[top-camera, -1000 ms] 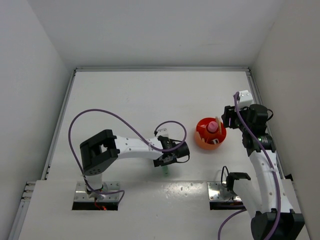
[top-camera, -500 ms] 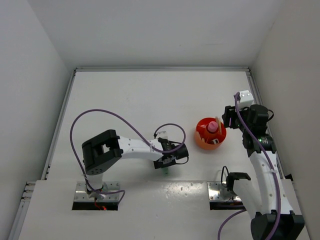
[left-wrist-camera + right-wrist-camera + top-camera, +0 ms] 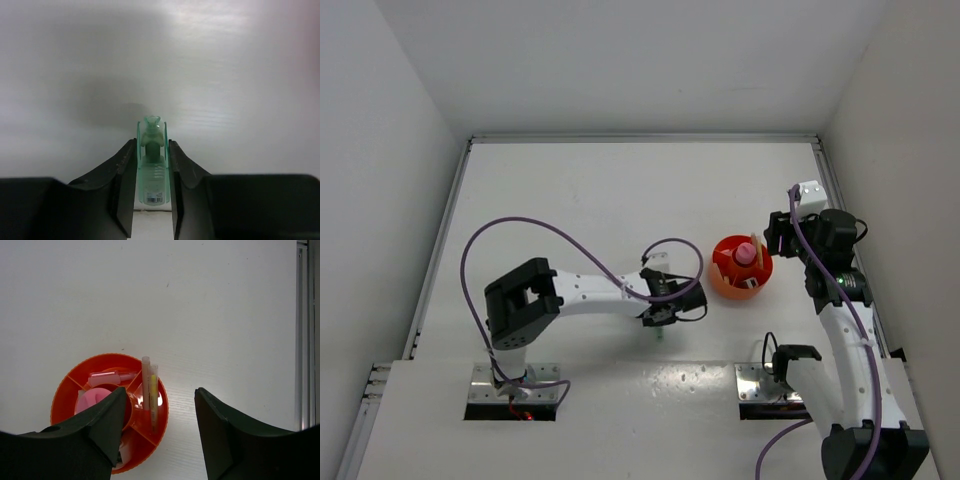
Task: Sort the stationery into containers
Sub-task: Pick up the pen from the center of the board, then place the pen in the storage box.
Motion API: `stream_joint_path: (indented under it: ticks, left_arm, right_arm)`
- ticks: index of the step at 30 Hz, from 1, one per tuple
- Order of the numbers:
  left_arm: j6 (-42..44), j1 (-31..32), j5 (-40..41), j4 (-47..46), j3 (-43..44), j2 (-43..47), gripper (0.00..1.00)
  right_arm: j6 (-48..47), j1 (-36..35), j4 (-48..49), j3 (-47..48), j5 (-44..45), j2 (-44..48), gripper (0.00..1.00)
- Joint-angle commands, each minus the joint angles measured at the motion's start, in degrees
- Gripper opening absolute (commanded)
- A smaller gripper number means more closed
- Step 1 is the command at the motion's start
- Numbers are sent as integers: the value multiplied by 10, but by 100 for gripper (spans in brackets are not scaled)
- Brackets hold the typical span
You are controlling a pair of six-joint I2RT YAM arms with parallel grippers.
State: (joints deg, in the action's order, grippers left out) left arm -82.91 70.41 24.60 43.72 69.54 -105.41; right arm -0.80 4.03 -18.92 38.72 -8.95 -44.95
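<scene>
My left gripper is shut on a mint-green stubby marker, which points forward between the fingers; in the top view the gripper is low over the table left of the tub, the marker showing below it. The round orange-red tub stands right of centre. In the right wrist view the tub holds a pink-capped tube in its hub, a pink marker, and thin pink and yellow sticks. My right gripper is open above the tub's right side.
White walls close in the table on the left, back and right. A metal rail runs along the right edge. Both arm bases sit at the near edge.
My left gripper has moved a little right toward the tub with the green marker in it. The right arm has not moved.
</scene>
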Motion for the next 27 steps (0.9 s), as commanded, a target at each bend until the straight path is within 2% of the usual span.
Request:
stream_joint_path:
  ticks: [1, 2, 3, 5, 8, 10, 13, 16, 17, 19, 22, 27]
  left_arm:
    - [115, -2, 109, -12, 125, 22, 2]
    - [135, -2, 129, -12, 144, 22, 0]
    - [170, -12, 143, -12, 161, 22, 0]
    - [206, -39, 155, -23, 206, 9, 0]
    - [293, -72, 150, -51, 295, -25, 0]
    - [363, -84, 174, -83, 363, -43, 0]
    - [455, -115, 156, -195, 386, -55, 0]
    - [500, -157, 50, -343, 353, -60, 0]
    - [506, -168, -12, -377, 330, -60, 0]
    - [506, -192, -57, -447, 320, -69, 0]
    - [506, -208, -139, -477, 331, -104, 0]
    - [506, -208, -219, -509, 346, -141, 0]
  right_arm:
    - [2, 3, 14, 11, 8, 7, 57]
    - [2, 3, 14, 11, 8, 7, 43]
    - [2, 3, 14, 11, 8, 7, 34]
    - [2, 3, 14, 11, 15, 7, 24]
    - [2, 3, 20, 6, 21, 7, 24]
    - [2, 3, 26, 6, 27, 1, 27]
    - [2, 3, 26, 6, 38, -5, 28]
    - [2, 3, 31, 0, 49, -5, 28]
    - [2, 3, 36, 0, 49, -5, 28]
    - [2, 3, 36, 0, 54, -10, 28]
    - [2, 3, 42, 0, 60, -15, 28]
    - [2, 3, 42, 0, 66, -21, 28]
